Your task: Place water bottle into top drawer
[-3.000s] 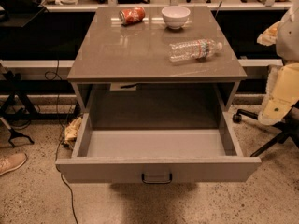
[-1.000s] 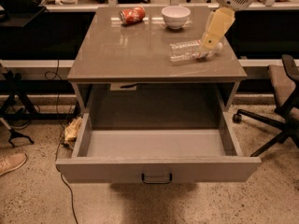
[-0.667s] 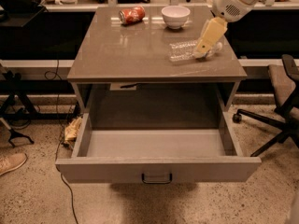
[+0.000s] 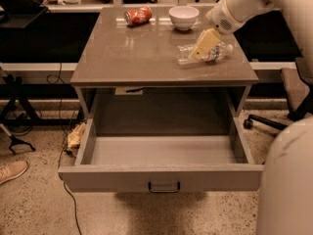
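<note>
Water bottle (image 4: 218, 53) is laid sideways, parallel to the front edge of the desk (image 4: 142, 58), near its right edge. It is covered at mid-length by the gripper (image 4: 204, 44); whether anything is grasped cannot be told.

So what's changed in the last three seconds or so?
The arm swung in from the right, and the gripper came down to above the water bottle. The bottle lies on its side on the cabinet top, where it was. The top drawer stays open, and the can and bowl are unmoved.
</note>
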Robot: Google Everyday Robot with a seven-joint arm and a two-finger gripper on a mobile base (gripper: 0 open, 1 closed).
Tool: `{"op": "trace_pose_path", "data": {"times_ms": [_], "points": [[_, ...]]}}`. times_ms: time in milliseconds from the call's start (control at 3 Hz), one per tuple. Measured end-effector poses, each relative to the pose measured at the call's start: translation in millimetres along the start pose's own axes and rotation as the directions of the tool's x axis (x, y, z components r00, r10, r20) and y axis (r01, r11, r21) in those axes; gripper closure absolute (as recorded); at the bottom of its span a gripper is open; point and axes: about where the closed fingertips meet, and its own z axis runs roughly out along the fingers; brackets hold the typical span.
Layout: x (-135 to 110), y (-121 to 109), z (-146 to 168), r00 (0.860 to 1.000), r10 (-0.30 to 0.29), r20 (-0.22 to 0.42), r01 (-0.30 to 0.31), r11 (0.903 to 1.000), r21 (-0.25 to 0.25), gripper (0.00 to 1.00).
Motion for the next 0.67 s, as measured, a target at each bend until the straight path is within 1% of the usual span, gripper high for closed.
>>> {"op": "trace_pose_path", "data": {"times_ms": [333,667], "points": [[16.1,-8.3,38.0,0.997,0.083,0.002,-0.082,0.9960,-0.036,0.00],[28.8,-10.1,56.7,0.991,0.133,-0.013,-0.134,0.9895,-0.055,0.00]]}}
